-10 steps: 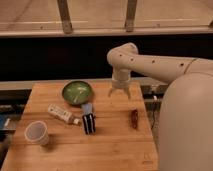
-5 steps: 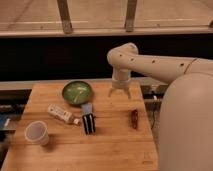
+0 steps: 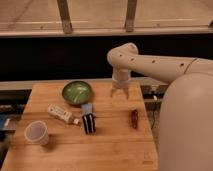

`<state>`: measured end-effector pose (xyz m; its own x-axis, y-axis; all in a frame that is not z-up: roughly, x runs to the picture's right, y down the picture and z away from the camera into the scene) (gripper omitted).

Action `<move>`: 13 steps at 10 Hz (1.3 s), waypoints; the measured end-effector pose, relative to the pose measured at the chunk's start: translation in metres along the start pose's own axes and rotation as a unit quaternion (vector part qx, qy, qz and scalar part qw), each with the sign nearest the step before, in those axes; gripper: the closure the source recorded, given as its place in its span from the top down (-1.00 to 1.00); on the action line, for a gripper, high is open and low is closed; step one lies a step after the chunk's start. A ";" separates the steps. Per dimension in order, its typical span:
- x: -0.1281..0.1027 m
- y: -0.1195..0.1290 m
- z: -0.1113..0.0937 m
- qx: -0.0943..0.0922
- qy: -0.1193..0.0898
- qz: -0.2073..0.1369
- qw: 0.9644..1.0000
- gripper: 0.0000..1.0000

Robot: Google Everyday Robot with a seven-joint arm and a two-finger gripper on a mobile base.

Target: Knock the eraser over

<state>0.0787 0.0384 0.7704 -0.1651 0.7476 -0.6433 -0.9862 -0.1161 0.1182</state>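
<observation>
The eraser (image 3: 88, 123) is a small black block with thin white stripes. It stands upright near the middle of the wooden table (image 3: 115, 145). My gripper (image 3: 120, 94) hangs above the table's back right part, up and to the right of the eraser and well apart from it. Its two fingers point down with a gap between them and hold nothing.
A green bowl (image 3: 77, 92) sits at the back of the table. A small light-blue flat piece (image 3: 87, 108) lies just behind the eraser. A white tube (image 3: 62, 113) lies to its left, a white cup (image 3: 37, 133) at the front left, a dark red object (image 3: 134, 119) at the right.
</observation>
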 end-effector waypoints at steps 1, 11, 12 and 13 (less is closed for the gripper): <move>0.000 0.000 0.000 0.000 0.000 0.000 1.000 -0.50; 0.062 0.027 0.025 0.034 0.020 -0.050 0.998 -1.00; 0.076 0.035 0.034 0.043 0.027 -0.062 0.997 -1.00; 0.086 0.044 0.043 0.047 0.035 -0.073 0.996 -1.00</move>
<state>0.0214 0.1261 0.7532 -0.0238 0.7042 -0.7096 -0.9946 0.0551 0.0881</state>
